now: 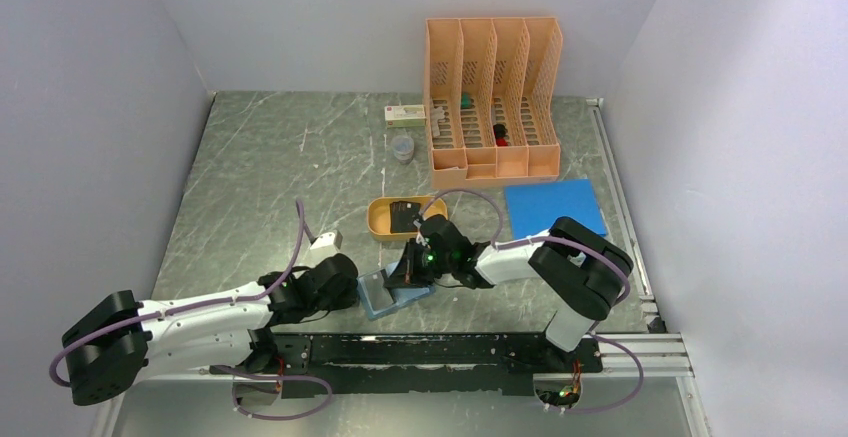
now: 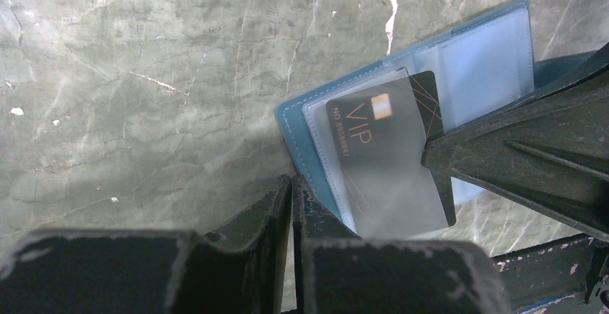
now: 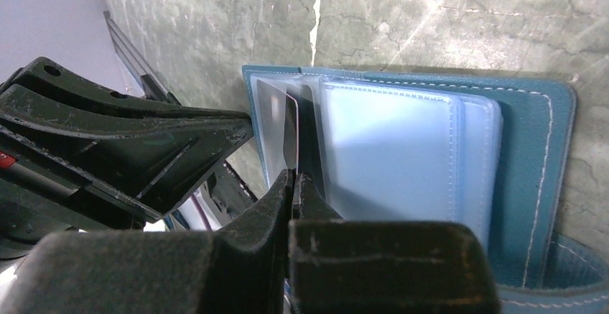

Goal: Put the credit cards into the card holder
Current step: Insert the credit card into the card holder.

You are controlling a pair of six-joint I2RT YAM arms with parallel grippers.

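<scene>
Clamping teal leather card holder (image 2: pixel 293 138) open by its edge, left claw (image 2: pixel 293 185) is bracing it while right claw (image 3: pixel 291 181), gripping black VIP credit card (image 2: pixel 380 156), is feeding clear pocket (image 2: pixel 314 113).

Seen from above, the card holder (image 1: pixel 385 300) is largely in view, with the left claw at its left edge and the right claw over part of it. Items in the orange file rack (image 1: pixel 545 72) are too small to name. A dark shape in the orange tray (image 1: pixel 378 219), possibly a card, sits partly behind a cable (image 1: pixel 465 192). From the left wrist, the right claw (image 2: pixel 428 154) covers the middle of the credit card's right edge, and the left claw (image 2: pixel 292 188) hides the holder's near edge. From the right wrist, the card shows only edge-on, its lower end behind the fingers (image 3: pixel 251 220). The snap tab (image 3: pixel 553 278) runs off the bottom edge.
</scene>
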